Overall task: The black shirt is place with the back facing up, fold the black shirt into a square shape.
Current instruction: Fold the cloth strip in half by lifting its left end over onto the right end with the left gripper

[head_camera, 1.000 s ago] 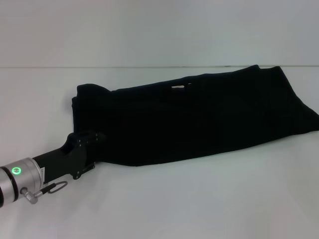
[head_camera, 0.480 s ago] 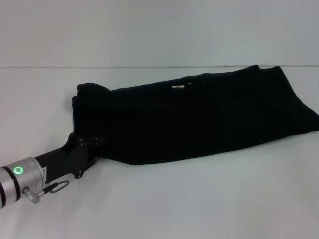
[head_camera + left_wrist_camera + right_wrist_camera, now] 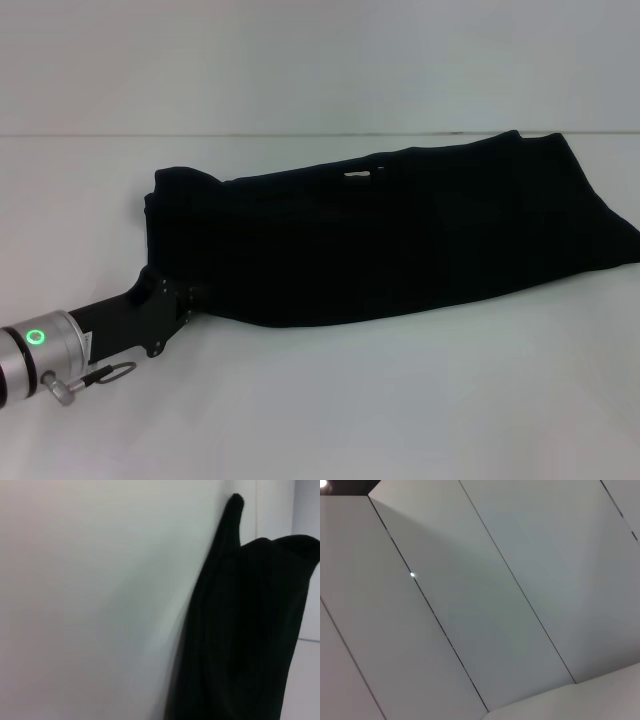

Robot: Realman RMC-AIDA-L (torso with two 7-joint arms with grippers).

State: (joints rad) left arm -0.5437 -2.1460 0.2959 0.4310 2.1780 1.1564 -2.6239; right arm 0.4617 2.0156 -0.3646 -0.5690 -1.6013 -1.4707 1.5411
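Black shirt (image 3: 390, 240) spread lengthwise across white counter (image 3: 400, 400), already a long band. Left end effector (image 3: 185, 295) at its near-left corner, likely for next fold; fingers closing, nearly shut. Right arm unseen.

The black shirt (image 3: 390, 240) is lying folded lengthwise into a long, matte band across the white bench (image 3: 400, 400) — running from the near left up toward the far right, where it is spreading wider. A small pale label is showing near its far edge. Its left end is bunching up slightly — soft ridges are showing there in the left wrist view (image 3: 245, 630).
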